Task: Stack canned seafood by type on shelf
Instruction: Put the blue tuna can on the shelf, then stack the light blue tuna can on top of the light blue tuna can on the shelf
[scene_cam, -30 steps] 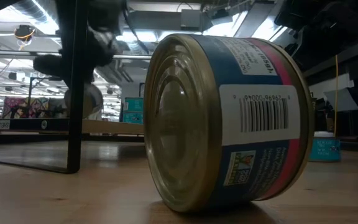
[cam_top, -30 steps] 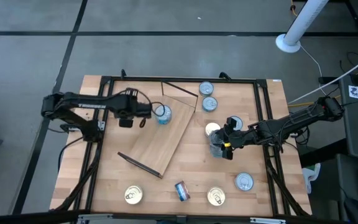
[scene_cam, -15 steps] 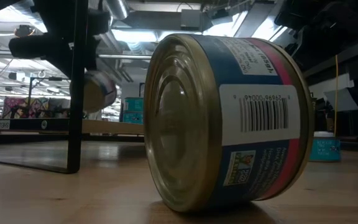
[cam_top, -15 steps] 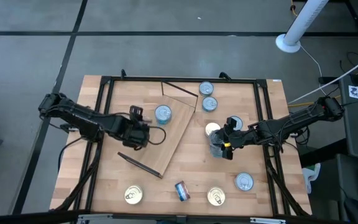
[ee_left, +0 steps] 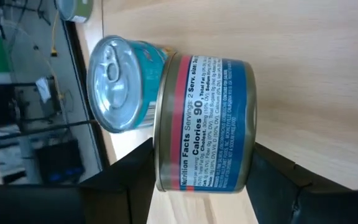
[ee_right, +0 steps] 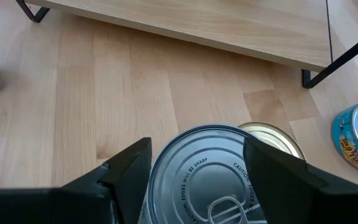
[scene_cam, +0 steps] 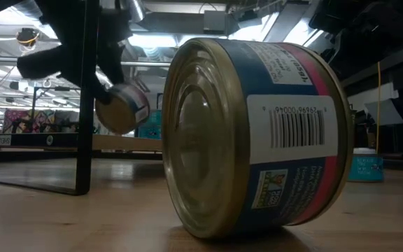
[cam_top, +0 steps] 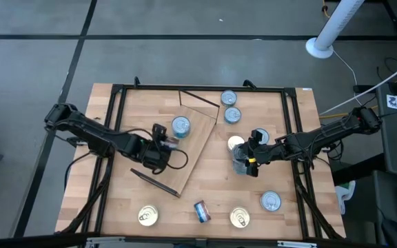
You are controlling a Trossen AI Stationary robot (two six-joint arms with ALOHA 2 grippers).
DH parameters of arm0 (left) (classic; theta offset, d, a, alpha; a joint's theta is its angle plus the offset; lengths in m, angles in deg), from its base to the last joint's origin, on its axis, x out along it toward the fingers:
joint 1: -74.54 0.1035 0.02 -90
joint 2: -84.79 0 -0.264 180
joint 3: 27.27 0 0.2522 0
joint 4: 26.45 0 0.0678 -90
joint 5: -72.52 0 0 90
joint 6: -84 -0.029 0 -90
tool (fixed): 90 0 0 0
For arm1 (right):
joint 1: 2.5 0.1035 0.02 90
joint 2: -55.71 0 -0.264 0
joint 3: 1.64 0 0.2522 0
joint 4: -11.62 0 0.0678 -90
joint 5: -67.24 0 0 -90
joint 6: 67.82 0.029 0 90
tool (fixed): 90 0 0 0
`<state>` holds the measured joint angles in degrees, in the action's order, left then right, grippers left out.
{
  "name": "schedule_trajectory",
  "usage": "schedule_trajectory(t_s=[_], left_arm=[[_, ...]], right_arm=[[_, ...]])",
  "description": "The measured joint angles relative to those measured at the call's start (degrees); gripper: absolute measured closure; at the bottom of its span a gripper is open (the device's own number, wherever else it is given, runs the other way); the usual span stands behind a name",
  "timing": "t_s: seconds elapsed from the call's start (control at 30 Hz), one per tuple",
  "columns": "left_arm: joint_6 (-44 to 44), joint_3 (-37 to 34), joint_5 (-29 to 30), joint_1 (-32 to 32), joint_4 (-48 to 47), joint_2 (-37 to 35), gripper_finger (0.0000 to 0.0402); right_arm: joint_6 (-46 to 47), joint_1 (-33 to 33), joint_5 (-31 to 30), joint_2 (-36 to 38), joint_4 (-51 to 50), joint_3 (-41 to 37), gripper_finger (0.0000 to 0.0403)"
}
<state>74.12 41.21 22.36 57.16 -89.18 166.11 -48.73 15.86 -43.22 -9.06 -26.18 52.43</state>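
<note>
Swinging back over the shelf (cam_top: 185,148), left tool (cam_top: 158,140) clamps a blue-red can (ee_left: 207,121); next, set it beside the silver-topped can (cam_top: 180,126). Right tool (cam_top: 245,160) grips another can (ee_right: 216,180).

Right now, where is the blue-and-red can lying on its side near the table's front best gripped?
From straight above, with the jaws closing on its two flat ends. The blue-and-red can lies on its curved wall on the tabletop, so pinching across the label would likely roll it. The flat lids give steadier contact, and no neighbour touches it.
</note>
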Motion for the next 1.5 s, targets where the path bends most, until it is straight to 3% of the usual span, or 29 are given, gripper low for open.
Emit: schedule_trajectory(t_s=[0.47, 0.53, 1.07, 1.33, 1.5], left_arm=[[-5.6, 0.1, 1.5, -1.8, 0.5, 4.6, 0.0184], [-5.2, 0.0, -0.4, -1.8, -0.1, 4.5, 0.0179], [3.0, 0.0, 0.3, -1.7, 0.0, 4.5, 0.0132], [8.6, 0.0, -9.6, -1.7, 0.1, 4.5, 0.0131], [9.1, 0.0, -10.0, -1.7, 0.1, 4.4, 0.0131]], right_arm=[[0.1, 0.0, 0.1, 0.0, 0.0, 0.0, 0.0151], [0.1, 0.0, 0.1, 0.0, 0.0, 0.0, 0.0151], [0.1, 0.0, 0.1, 0.0, 0.0, 0.0, 0.0151], [0.1, 0.0, 0.1, 0.0, 0.0, 0.0, 0.0151], [0.1, 0.0, 0.1, 0.0, -0.1, 0.0, 0.0151]])
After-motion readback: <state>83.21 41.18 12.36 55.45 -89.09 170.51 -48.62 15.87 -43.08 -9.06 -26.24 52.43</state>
